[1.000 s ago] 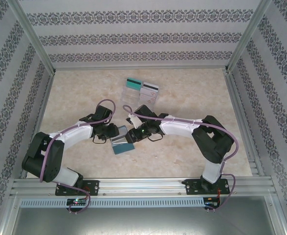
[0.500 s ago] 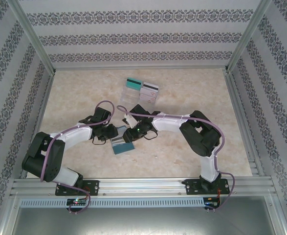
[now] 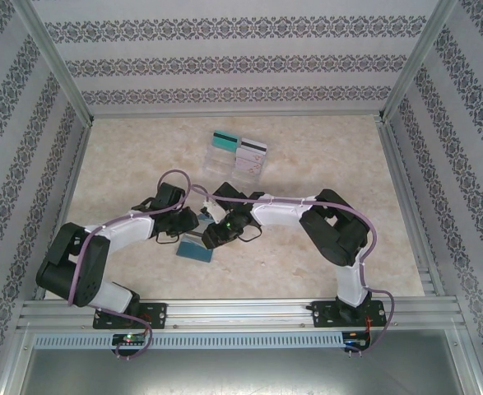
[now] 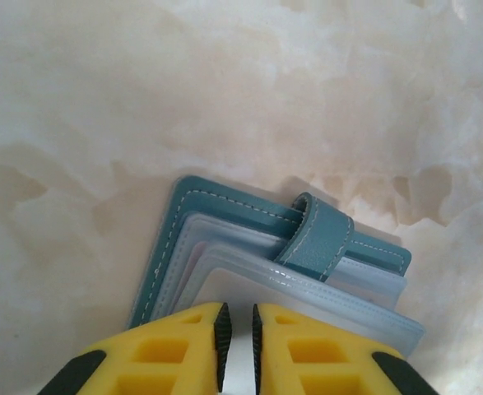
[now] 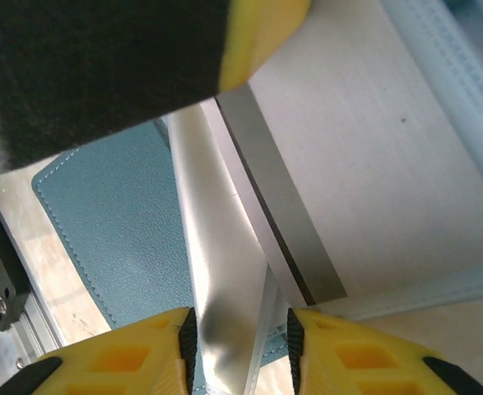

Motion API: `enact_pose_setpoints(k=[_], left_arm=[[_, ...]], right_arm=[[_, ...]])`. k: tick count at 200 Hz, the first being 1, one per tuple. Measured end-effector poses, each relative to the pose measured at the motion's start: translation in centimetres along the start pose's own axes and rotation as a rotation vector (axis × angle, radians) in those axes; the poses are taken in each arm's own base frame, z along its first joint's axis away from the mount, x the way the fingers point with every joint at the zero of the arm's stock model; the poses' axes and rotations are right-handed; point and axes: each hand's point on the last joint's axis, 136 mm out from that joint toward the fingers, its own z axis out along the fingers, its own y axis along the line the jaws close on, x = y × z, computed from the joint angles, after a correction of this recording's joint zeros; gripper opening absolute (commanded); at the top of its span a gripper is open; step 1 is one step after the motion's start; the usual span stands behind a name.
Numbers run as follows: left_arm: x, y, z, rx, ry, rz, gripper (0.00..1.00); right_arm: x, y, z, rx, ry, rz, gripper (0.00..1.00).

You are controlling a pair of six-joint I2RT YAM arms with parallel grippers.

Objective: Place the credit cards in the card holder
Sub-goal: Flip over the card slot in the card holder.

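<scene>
We find the holder (image 3: 196, 252) lying open on the worktop (image 3: 126, 156) just ahead of the arm bases, with both pincers crowded over it. The left pincer (image 4: 239, 337) is narrow, nipping a clear pocket leaf (image 4: 307, 284) to keep it lifted. The right pincer (image 5: 239, 333) is part open around a pale card (image 5: 225, 280) angled down beside the teal cover. The card's leading edge is hidden under the other pincer, so we cannot tell whether it has found the slot. If it hasn't, pushing on could jam the card against the leaf's seam, bow it, and spring it out of the open pincer. It could also shove the light holder along and tug the leaf free. The pincers are close enough to knock together. More cards (image 3: 223, 141) wait in trays (image 3: 225, 162) further back.
</scene>
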Motion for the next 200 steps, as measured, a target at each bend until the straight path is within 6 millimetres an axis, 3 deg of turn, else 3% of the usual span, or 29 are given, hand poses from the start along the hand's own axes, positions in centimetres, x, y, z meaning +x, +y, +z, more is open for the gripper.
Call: enact_pose_setpoints(k=[108, 149, 166, 182, 200], left_arm=[[0.0, 0.4, -0.1, 0.039, -0.061, -0.073, 0.09], [0.1, 0.5, -0.3, 0.043, -0.073, -0.083, 0.1], [0.1, 0.7, -0.4, 0.039, -0.079, -0.085, 0.18], [0.2, 0.7, -0.6, 0.037, -0.077, -0.084, 0.3], [0.2, 0.6, -0.9, 0.025, -0.065, -0.084, 0.35]], right_arm=[[0.9, 0.3, 0.7, 0.05, 0.011, 0.179, 0.29], [0.1, 1.0, 0.5, 0.066, -0.007, 0.193, 0.07], [-0.2, 1.1, 0.5, 0.066, -0.012, 0.191, 0.0], [-0.2, 1.2, 0.5, 0.066, -0.012, 0.18, 0.0], [-0.2, 1.2, 0.4, 0.067, -0.013, 0.141, 0.0]])
